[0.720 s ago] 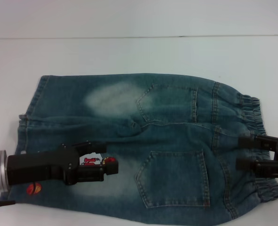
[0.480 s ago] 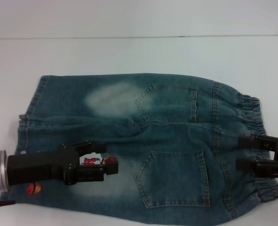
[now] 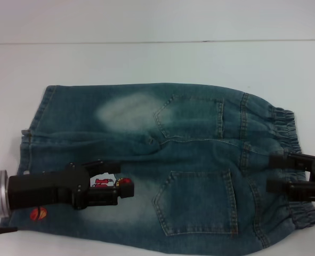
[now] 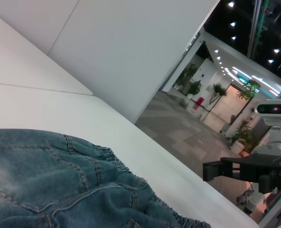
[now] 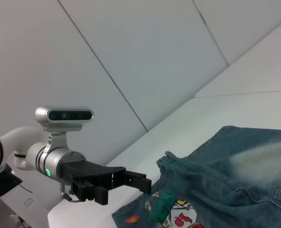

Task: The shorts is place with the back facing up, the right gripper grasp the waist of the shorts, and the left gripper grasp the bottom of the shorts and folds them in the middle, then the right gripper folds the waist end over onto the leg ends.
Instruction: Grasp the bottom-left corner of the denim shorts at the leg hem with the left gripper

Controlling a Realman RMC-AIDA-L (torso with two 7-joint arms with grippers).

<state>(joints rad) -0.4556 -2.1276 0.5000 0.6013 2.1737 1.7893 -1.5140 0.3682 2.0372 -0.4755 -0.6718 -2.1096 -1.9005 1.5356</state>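
Observation:
The blue denim shorts lie flat on the white table, back pockets up, with the elastic waist at the right and the leg ends at the left. My left gripper hovers over the near leg, open, its fingers pointing right and a red cartoon patch showing between them. My right gripper is over the near part of the waistband, open, with its fingers pointing left. The right wrist view shows the left gripper above the patched leg of the shorts. The left wrist view shows the waist and the right gripper farther off.
The white table runs back behind the shorts to a white wall. Its front edge is out of view. A small red round patch sits near the leg hem.

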